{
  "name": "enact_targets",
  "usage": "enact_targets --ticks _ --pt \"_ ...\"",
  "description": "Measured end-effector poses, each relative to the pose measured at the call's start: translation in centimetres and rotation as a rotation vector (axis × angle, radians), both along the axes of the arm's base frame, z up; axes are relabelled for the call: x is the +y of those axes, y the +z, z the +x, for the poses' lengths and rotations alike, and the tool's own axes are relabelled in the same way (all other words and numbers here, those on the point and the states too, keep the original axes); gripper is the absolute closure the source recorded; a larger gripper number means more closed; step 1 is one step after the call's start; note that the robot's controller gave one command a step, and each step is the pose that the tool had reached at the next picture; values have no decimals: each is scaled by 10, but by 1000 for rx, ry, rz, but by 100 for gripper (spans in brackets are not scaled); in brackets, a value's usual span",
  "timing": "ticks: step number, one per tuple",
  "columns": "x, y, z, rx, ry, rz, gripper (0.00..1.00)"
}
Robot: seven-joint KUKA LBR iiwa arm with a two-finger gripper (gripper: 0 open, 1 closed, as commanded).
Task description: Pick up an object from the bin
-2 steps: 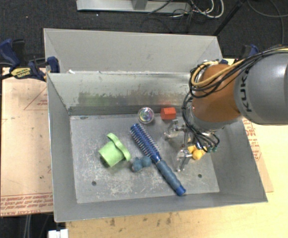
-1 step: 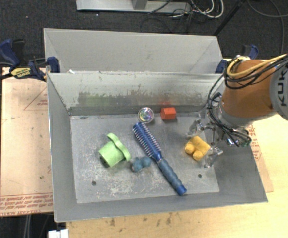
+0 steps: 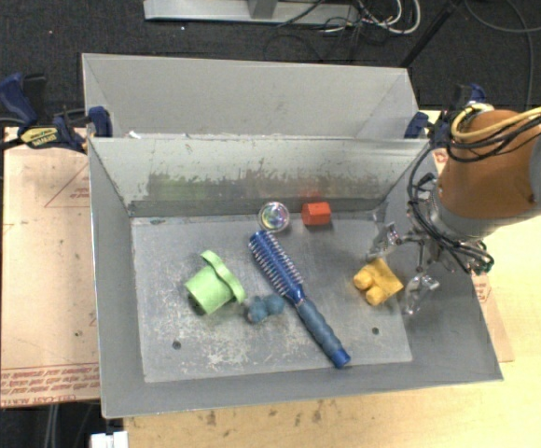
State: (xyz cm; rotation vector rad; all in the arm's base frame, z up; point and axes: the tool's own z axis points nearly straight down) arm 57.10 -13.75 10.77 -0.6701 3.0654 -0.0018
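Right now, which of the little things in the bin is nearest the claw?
The yellow chunk, right beside the gripper at the right of the bin. The red block, shiny ball, blue brush and green piece all lie farther left.

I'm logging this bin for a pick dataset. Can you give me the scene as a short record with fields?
container: grey metal bin
gripper: open, low at the bin's right side
nearest thing: yellow chunk, just left of the gripper
middle: blue hairbrush, lying diagonally; small blue-grey lump beside it
left: green plastic piece
by back wall: shiny ball, red block
held: nothing visibly gripped
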Motion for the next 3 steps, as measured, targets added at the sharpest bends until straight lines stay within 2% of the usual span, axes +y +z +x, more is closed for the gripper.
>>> enact_targets --ticks 1,2,3 --pt "-8 -34 1 -1 -94 4 0" --pt "-6 -32 3 -2 -93 2 0" --pt "-6 -30 5 -6 -95 3 100"
